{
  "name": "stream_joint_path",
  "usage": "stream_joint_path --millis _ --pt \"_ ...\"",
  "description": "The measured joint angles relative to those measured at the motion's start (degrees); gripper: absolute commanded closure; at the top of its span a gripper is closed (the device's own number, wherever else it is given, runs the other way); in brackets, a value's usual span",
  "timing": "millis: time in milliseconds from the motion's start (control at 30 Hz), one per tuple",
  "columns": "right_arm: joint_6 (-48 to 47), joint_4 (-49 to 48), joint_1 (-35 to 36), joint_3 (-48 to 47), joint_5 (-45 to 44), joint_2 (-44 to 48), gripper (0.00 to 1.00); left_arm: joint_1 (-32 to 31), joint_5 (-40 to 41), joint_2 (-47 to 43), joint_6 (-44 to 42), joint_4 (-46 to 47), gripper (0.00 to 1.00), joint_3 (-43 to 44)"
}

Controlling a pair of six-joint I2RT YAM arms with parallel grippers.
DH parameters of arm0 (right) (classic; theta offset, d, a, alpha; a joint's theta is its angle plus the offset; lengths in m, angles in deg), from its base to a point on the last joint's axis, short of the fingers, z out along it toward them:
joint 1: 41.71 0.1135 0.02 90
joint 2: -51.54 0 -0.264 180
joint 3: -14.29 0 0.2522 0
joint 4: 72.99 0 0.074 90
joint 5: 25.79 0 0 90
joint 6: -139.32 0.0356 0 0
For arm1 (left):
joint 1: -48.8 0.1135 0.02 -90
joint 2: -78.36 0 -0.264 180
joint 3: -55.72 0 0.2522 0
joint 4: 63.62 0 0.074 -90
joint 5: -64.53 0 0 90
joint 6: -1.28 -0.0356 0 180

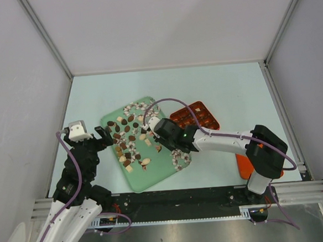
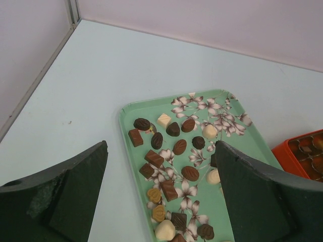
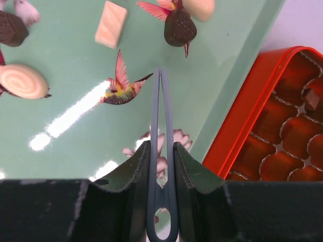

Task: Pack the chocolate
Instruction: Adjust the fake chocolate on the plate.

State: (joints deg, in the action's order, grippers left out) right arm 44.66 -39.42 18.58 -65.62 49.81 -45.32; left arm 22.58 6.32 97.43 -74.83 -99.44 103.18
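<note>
My right gripper (image 3: 161,151) is clamped on a pair of thin tweezers (image 3: 160,116). Their two tips lie close together with nothing between them, pointing across the tray (image 3: 227,60) near its edge on the box side. Just beyond the tips a dark chocolate (image 3: 179,27) sits on the tray. A cream bar (image 3: 111,24) lies beside it, further from the box (image 3: 237,136). The rest of the chocolate is scattered loose over the tray. The box is just off the tray edge, with at least one dark piece already in a cell.

My left gripper (image 2: 160,166) hangs over the tray's opposite edge, fingers wide apart and holding nothing.

I judge these pieces to be light and rigid, but smooth enough to squirt out of thin tips, and easy to scar or crack. I'd pinch the dark one low across its flatter sides, gently, and keep it level.
</note>
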Motion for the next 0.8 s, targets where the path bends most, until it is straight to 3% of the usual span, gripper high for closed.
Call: stream_joint_path --millis 233,800 --pt "3.74 -1.97 0.81 0.7 0.72 3.06 0.76 0.0 0.0 0.0 0.0 0.0 0.08 0.0" --pt "18.12 -10.29 4.52 0.7 -1.38 -0.61 0.74 0.0 0.0 0.0 -0.02 0.0 0.08 -0.02"
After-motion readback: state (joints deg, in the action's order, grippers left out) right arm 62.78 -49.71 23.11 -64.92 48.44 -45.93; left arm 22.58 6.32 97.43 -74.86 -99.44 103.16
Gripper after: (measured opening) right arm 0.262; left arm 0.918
